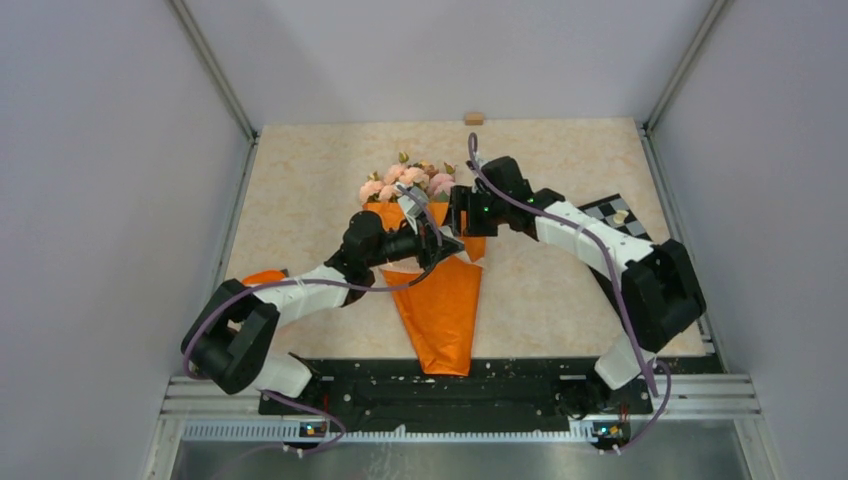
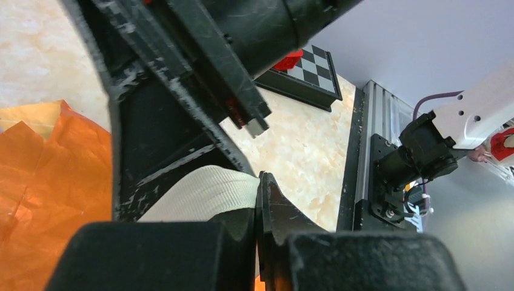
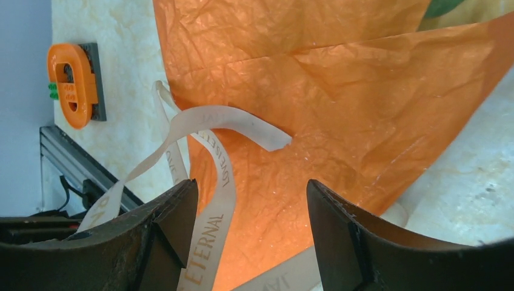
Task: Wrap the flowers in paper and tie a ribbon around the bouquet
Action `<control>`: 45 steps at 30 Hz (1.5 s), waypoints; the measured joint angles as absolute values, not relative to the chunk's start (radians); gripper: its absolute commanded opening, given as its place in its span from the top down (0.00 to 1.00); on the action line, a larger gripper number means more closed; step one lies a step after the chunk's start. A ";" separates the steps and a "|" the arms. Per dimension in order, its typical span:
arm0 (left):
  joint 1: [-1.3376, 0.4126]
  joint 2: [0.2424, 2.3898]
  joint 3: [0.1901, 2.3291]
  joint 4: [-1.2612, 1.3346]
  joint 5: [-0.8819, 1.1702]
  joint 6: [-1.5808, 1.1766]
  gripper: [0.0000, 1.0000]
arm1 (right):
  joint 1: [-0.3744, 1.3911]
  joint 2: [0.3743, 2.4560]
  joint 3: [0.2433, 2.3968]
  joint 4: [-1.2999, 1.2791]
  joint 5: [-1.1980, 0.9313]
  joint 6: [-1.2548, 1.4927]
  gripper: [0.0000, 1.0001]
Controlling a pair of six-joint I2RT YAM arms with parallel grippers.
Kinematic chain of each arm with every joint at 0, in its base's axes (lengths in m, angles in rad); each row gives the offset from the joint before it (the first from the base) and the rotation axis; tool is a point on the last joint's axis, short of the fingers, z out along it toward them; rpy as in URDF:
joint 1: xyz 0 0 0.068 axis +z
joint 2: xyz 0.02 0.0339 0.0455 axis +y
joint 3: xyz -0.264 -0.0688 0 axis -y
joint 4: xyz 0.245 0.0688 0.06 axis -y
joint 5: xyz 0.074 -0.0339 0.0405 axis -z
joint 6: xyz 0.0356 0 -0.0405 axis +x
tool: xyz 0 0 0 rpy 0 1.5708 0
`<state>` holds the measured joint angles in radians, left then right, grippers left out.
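Observation:
The bouquet (image 1: 437, 305) lies in the middle of the table, a narrow cone of glossy orange paper (image 3: 339, 91) with its tip toward the arms. Pink flowers (image 1: 408, 180) with green leaves top its far end. My left gripper (image 2: 260, 182) is shut on the cream ribbon (image 2: 203, 191), just above the cone's upper part (image 1: 435, 240). My right gripper (image 3: 248, 200) hangs open over the paper, opposite the left one (image 1: 460, 215). The ribbon (image 3: 212, 224), printed with letters, runs loose between its fingers, close to the left one. A free ribbon end (image 3: 242, 121) curls over the paper.
A small checkerboard (image 1: 615, 215) lies at the right side under the right arm. A small orange-and-green piece on a grey plate (image 3: 73, 85) sits by the left arm's side. A wooden block (image 1: 474, 118) rests at the far edge. A metal rail (image 1: 460, 395) runs along the near edge.

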<state>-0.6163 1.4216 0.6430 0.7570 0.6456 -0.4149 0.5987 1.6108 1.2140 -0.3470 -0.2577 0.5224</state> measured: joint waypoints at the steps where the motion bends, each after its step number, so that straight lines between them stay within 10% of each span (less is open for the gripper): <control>1: -0.616 1.421 0.642 0.753 0.646 -0.409 1.00 | 0.599 1.634 1.230 -0.356 -0.280 0.525 0.32; 19: -0.616 1.379 0.638 0.696 0.677 -0.318 1.00 | 0.614 1.926 1.324 -0.431 -0.660 0.517 0.46; 28: -0.616 1.376 0.637 0.672 0.672 -0.292 1.00 | 0.621 1.965 1.324 -0.423 -0.765 0.545 1.00; 45: -0.616 1.330 0.628 0.588 0.488 -0.290 1.00 | 0.567 1.509 1.251 -0.432 -0.238 0.524 1.00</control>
